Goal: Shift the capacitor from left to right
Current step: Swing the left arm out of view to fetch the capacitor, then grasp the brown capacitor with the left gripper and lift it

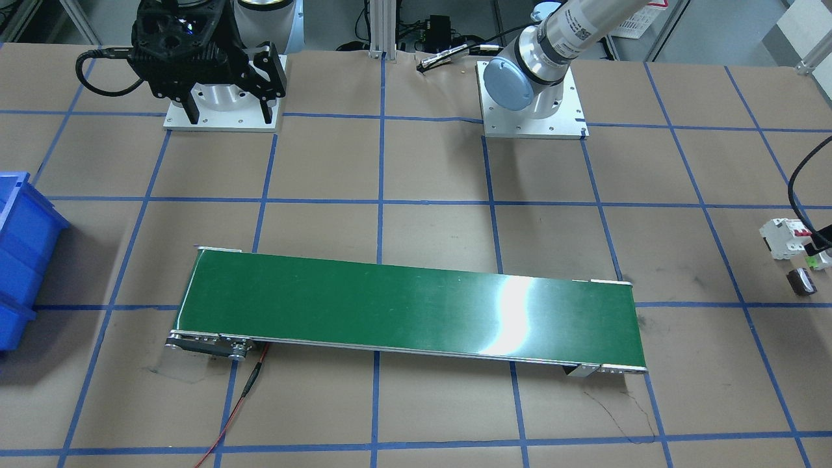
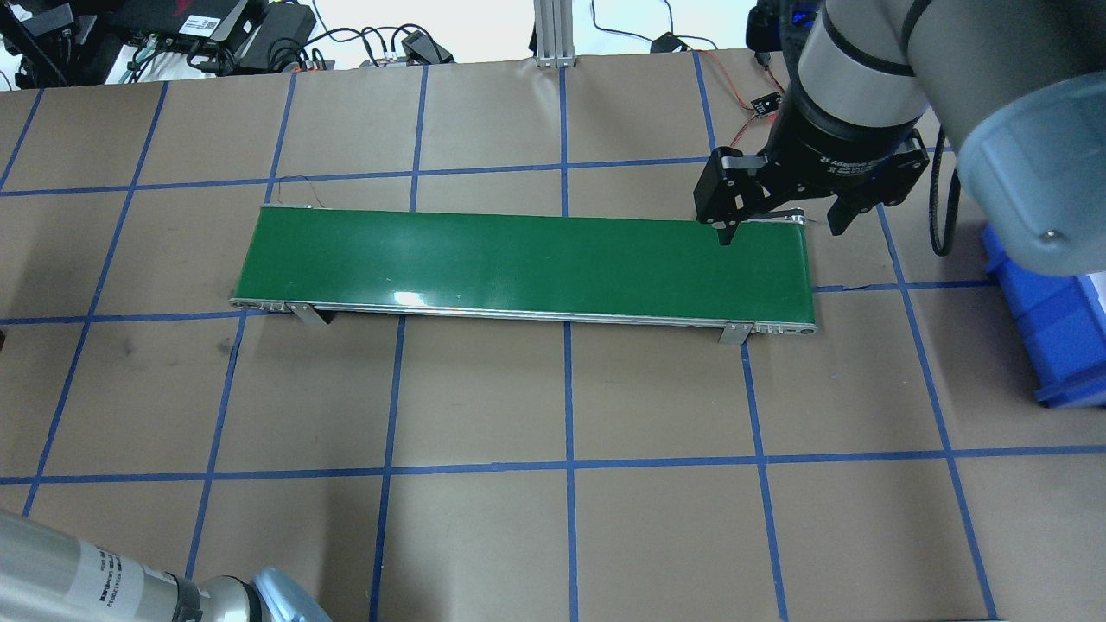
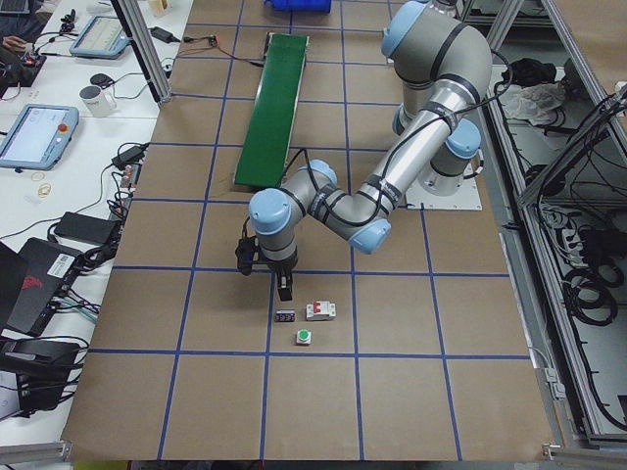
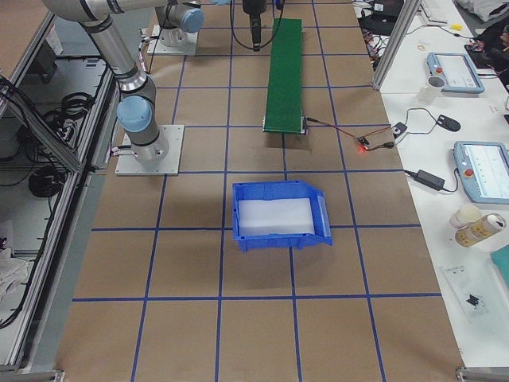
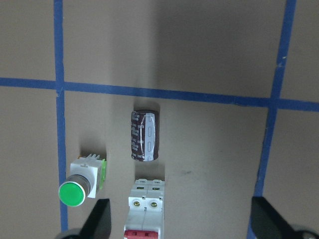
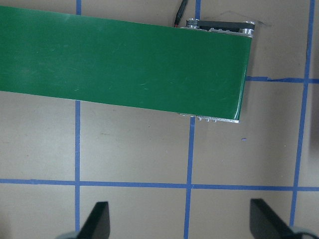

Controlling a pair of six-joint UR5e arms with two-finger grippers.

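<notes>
- The left gripper [image 5: 182,221] is spread wide and holds nothing. In its wrist view the two black fingertips [image 5: 101,219] show at the lower edge, far apart.
- In front of that gap lies the small dark-brown capacitor with a pale stripe along its side [image 5: 144,135]. It lies on its side on the brown paper-covered table marked with a blue tape grid [image 5: 209,149], just short of a blue tape line. Neither finger touches it.
- The white circuit breaker with a red switch [image 5: 145,209] lies just beside the capacitor's nearer end.
- The white push button with a round green cap [image 5: 84,181] lies a little off to one side of both, at a tape line.
- The right gripper [image 2: 780,233] is also released and empty, with its fingers well apart. It hangs over the right-hand end of the long green conveyor belt in a metal frame [image 2: 527,259].
- The belt's surface is bare.
- The blue plastic bin [image 4: 278,215] sits past that end of the belt, well apart from the capacitor.
</notes>
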